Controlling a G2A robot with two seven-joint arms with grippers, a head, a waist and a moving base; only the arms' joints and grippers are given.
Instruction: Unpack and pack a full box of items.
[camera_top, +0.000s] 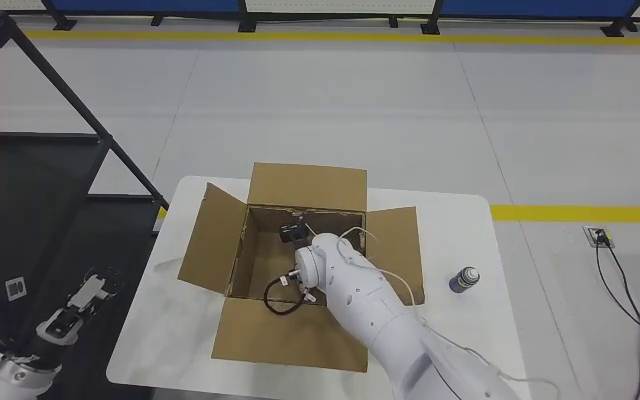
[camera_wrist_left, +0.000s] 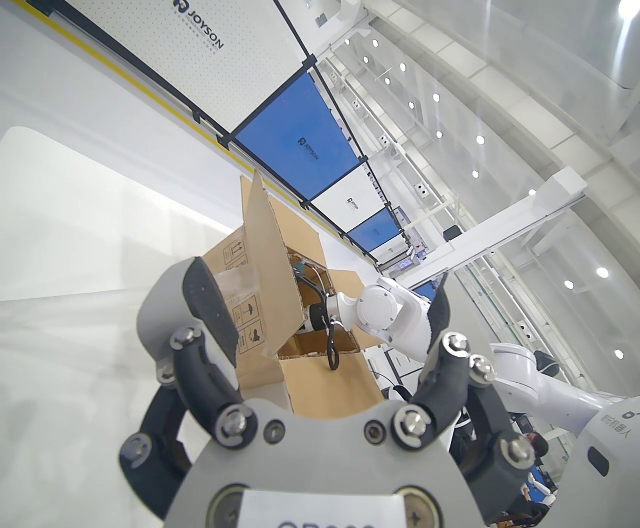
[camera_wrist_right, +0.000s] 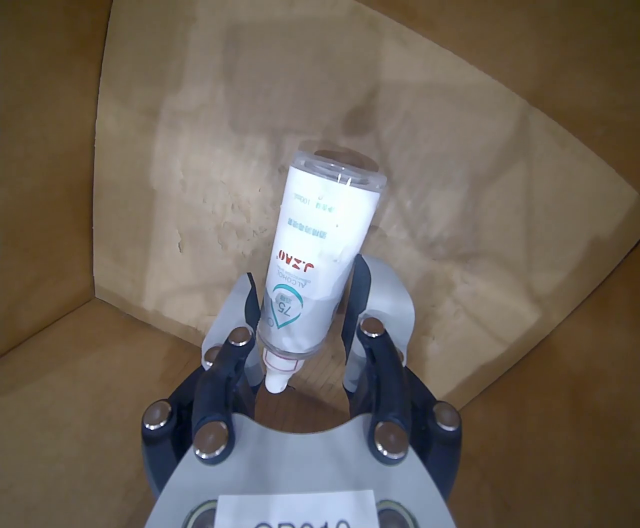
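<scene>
**Box open on the bench, right claw down inside it with a bottle**

The cardboard box stands near the middle of the white bench with all four flaps folded outward. That leaves its mouth free for an arm to go straight down. From above, the right arm reaches over the near flap into the cavity.

In its wrist view the right claw is closing on a white-labelled bottle, with one finger on each side of the body close to the neck. The cap end points back toward the wrist and the flat base points out toward the brown inner cardboard. The bottle sits tilted between the fingers, not square to them. In my judgement the hold would be slightly skewed and the bottle could pivot if it were knocked against a wall. I cannot tell whether its base touches the cardboard.

The left claw hangs off to the left side of the bench, well apart from the box. Its fingers are spread wide with nothing between them. Placed there, it is out of the right arm's way.

A small dark can with a pale top stands upright on the bench to the right of the box. It is near the right flap but not touching it, so it is probably one of the box's items.

The bottle is not yet being lifted out. Once it is gripped, the next move calls for a straight vertical path between the flaps.
</scene>
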